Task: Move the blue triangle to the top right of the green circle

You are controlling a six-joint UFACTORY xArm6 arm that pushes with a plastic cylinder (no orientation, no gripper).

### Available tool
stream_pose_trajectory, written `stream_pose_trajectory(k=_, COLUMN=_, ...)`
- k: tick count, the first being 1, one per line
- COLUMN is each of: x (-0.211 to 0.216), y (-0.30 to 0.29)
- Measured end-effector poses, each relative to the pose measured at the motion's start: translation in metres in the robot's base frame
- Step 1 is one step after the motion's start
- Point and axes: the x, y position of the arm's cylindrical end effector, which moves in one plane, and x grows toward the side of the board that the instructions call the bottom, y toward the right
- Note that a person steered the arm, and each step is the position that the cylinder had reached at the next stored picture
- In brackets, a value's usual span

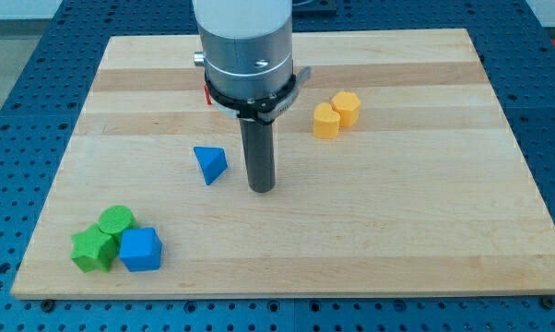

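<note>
The blue triangle lies on the wooden board, a little left of the board's middle. The green circle sits near the view's bottom left, touching a green block and a blue cube-like block. My tip stands on the board just to the right of the blue triangle, with a small gap between them. The arm's grey body rises above the tip toward the view's top.
Two yellow blocks sit together right of centre toward the view's top. A red block shows partly behind the arm's body. The board's edges border a blue perforated table.
</note>
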Motion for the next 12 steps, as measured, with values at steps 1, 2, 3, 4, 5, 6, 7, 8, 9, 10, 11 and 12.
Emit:
stream_pose_trajectory(k=1, x=-0.026, y=0.0)
stream_pose_trajectory(k=2, x=-0.029, y=-0.016)
stream_pose_trajectory(k=3, x=-0.046, y=-0.026)
stream_pose_trajectory(k=4, x=-0.047, y=-0.026)
stream_pose_trajectory(k=5, x=-0.044, y=-0.035)
stream_pose_trajectory(k=6, x=0.007, y=-0.063)
stream_pose_trajectory(k=7, x=0.015, y=-0.063)
stream_pose_trajectory(k=8, x=0.015, y=-0.063)
stream_pose_trajectory(k=9, x=0.027, y=-0.068)
stream_pose_trajectory(k=10, x=0.054, y=-0.081)
stream_pose_trajectory(k=11, x=0.068, y=-0.085)
stream_pose_trajectory(k=12, x=0.068, y=-0.085)
